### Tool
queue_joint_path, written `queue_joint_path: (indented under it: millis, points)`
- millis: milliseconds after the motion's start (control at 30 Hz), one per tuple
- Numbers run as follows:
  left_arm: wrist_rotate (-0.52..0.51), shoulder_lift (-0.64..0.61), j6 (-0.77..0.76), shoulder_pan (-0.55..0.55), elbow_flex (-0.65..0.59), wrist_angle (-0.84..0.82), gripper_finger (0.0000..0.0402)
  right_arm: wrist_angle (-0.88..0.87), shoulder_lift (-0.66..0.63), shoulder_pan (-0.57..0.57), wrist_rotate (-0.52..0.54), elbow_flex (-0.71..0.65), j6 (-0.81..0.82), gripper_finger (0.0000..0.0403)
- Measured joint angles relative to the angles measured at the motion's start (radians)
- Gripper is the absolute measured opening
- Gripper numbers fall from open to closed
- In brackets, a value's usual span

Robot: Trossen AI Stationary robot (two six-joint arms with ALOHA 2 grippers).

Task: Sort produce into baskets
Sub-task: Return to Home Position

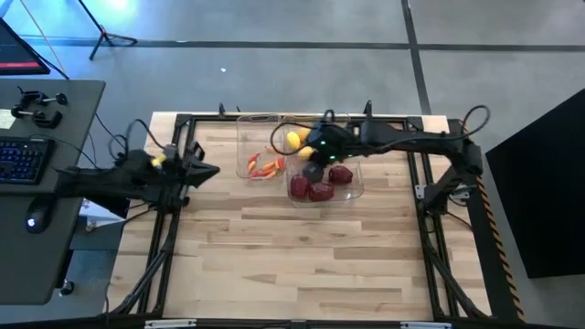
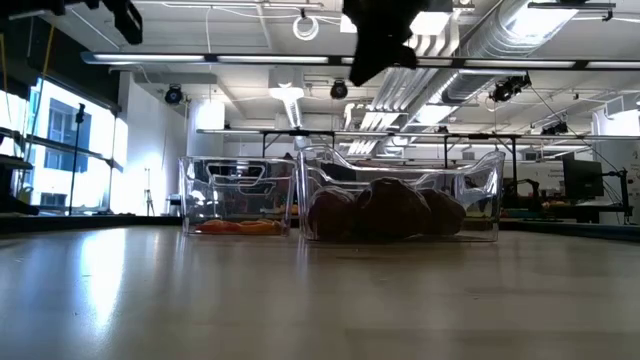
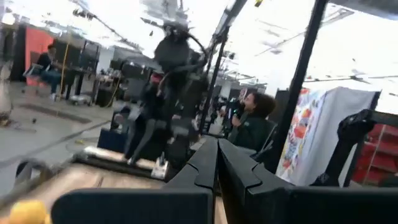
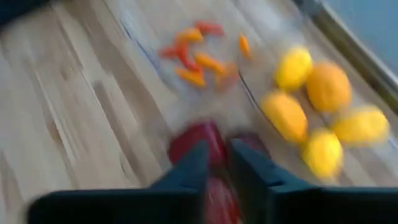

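Observation:
Three clear bins stand together at the table's far middle. One (image 1: 259,137) holds slim red and orange peppers (image 4: 196,53). One (image 1: 291,123) holds yellow and orange fruits (image 4: 311,106). One (image 1: 355,187) holds three dark red rounds (image 1: 320,190), which also show in the low view (image 2: 390,212). My right gripper (image 4: 217,155) hangs above the bin of red rounds, its fingers a narrow gap apart and empty; it also shows in the high view (image 1: 314,167). My left gripper (image 1: 212,171) waits shut at the table's left, clear of the bins.
A black metal frame (image 1: 416,164) runs round the table's far and side edges. Bare wood lies between the bins and the near edge. A desk with a keyboard (image 1: 23,155) stands off the left side. People sit in the room beyond (image 3: 249,118).

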Motion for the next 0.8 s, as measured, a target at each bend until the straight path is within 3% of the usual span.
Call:
queue_joint_path:
  millis: [100,200,367,667,800]
  points:
    - [-0.011,-0.022,-0.038,0.009,-0.099,0.102,0.0000,-0.142,-0.053,0.010,-0.005,-0.004,0.025,0.0013]
    - [-0.033,-0.047,-0.071,0.022,-0.209,0.264,0.0000,-0.154,-0.153,0.037,-0.015,-0.083,0.053,0.0020]
    - [-0.084,-0.085,-0.171,0.039,-0.371,0.431,0.0000,0.002,-0.399,0.108,-0.023,-0.358,0.149,0.0003]
    - [-0.169,-0.098,-0.216,0.039,-0.368,0.341,0.0000,0.215,-0.901,0.286,0.027,-0.848,0.270,0.0002]
    - [-0.169,-0.097,-0.218,0.039,-0.368,0.301,0.0000,0.413,-1.121,0.338,0.082,-1.040,0.262,0.0001]
